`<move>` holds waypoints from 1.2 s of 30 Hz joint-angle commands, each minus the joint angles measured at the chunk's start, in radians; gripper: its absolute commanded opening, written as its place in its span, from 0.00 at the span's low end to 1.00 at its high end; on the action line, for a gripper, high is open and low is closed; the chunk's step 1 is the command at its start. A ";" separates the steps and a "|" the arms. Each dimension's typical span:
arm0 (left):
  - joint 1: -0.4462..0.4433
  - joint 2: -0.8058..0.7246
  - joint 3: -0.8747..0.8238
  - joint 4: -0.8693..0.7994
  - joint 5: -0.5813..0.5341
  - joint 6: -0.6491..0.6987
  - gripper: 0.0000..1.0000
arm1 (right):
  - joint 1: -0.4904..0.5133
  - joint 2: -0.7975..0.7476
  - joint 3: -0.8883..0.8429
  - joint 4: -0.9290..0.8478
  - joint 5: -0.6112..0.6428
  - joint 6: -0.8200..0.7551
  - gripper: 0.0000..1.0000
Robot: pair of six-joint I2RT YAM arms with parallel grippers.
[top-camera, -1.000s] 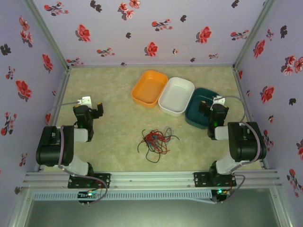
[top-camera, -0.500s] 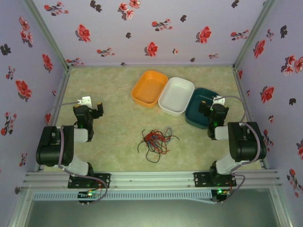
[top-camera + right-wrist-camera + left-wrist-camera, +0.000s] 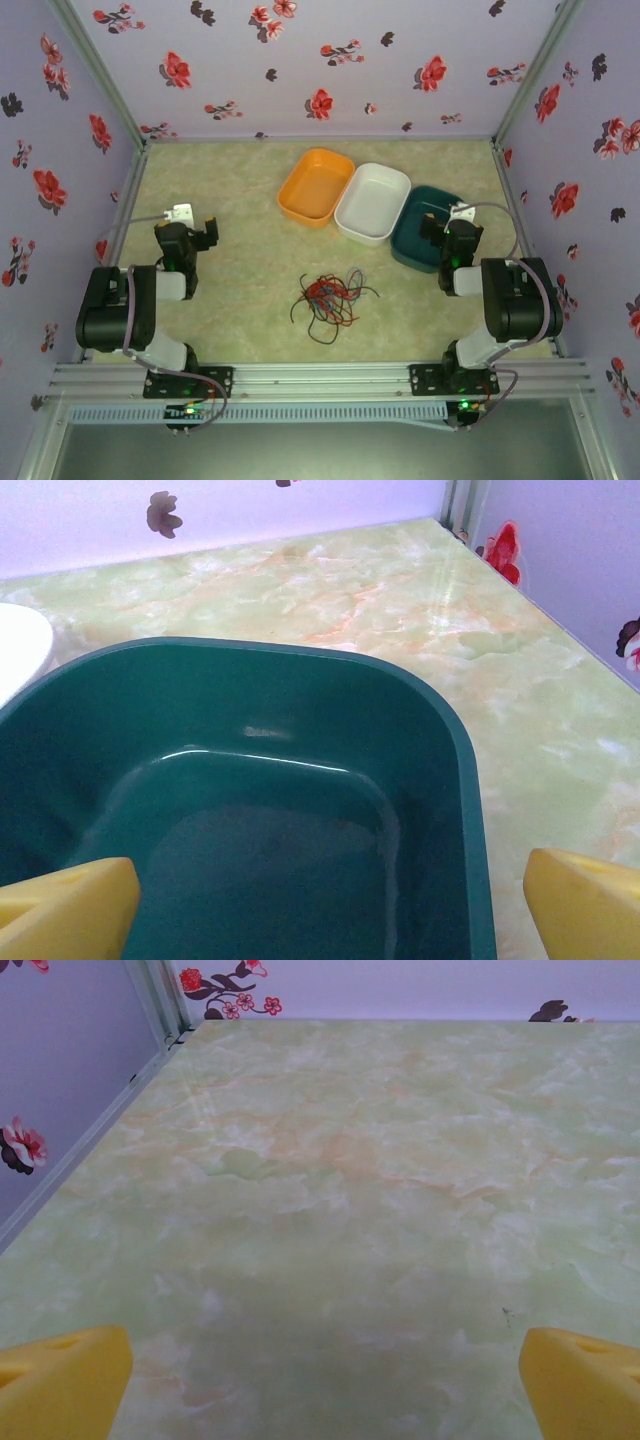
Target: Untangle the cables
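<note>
- While both arms sit folded back near their bases, the cables [image 3: 328, 297] lie in one tangled heap on the tabletop [image 3: 230, 170]. They are near the front edge, roughly midway between the two arms.
- From above, red, black and blue strands loop over one another, and neither hand touches them.
- Over on the left side, the left hand [image 3: 204, 232] hangs above bare tabletop, well apart from the heap.
- Its wrist camera adds the close detail: two yellow fingertips [image 3: 62, 1384] sit at the bottom corners, spread wide over pale green marbled surface.
- Across the way, the right hand [image 3: 436, 230] hovers over the teal tray [image 3: 410, 238].
- That tray is the rightmost of three set in a slanting row, with the white tray [image 3: 372, 203] just beside it and the orange tray [image 3: 316, 186] at the far-left end.
- The right wrist camera looks at a slant into the teal tray's glossy inside.
- That hand's own yellow pads [image 3: 66, 908] are splayed just as wide, pinching nothing.
- A sliver of the white tray's rim peeks in at that view's left edge.
</note>
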 commanded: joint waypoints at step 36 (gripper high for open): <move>-0.363 -0.533 0.247 -0.821 0.049 -0.413 1.00 | 0.342 -0.415 0.329 -1.144 0.267 0.285 0.99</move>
